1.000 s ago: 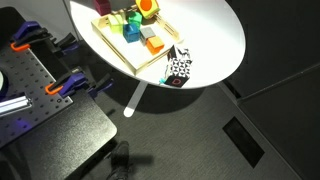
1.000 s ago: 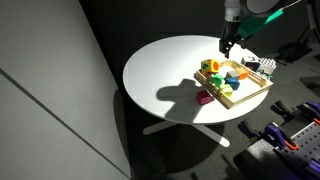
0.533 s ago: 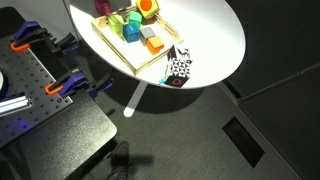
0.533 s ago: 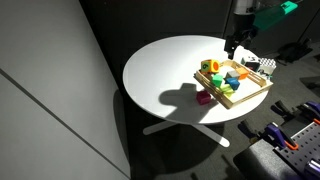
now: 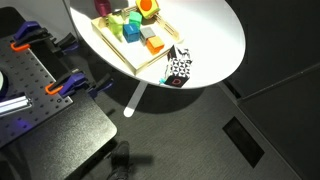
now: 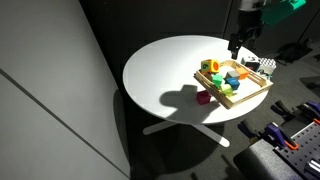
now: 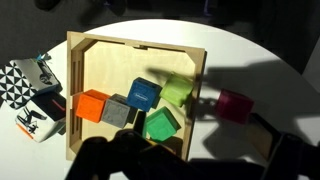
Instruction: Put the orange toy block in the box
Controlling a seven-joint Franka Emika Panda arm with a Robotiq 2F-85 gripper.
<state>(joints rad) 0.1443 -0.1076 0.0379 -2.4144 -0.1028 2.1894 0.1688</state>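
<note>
Rigidity and lightness seem likely for the orange toy block (image 5: 147, 7); pinch across its middle (gripper (image 6: 234, 46) spread unreadable).

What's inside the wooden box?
The box holds an orange cube, a grey block, a blue block and two green blocks. The gripper hides its lower edge in the wrist view.

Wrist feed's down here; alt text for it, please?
A pale wooden box on a white table holds an orange cube, a grey block, a blue block and two green blocks. A magenta block lies right of it, a black-and-white patterned object left.
</note>
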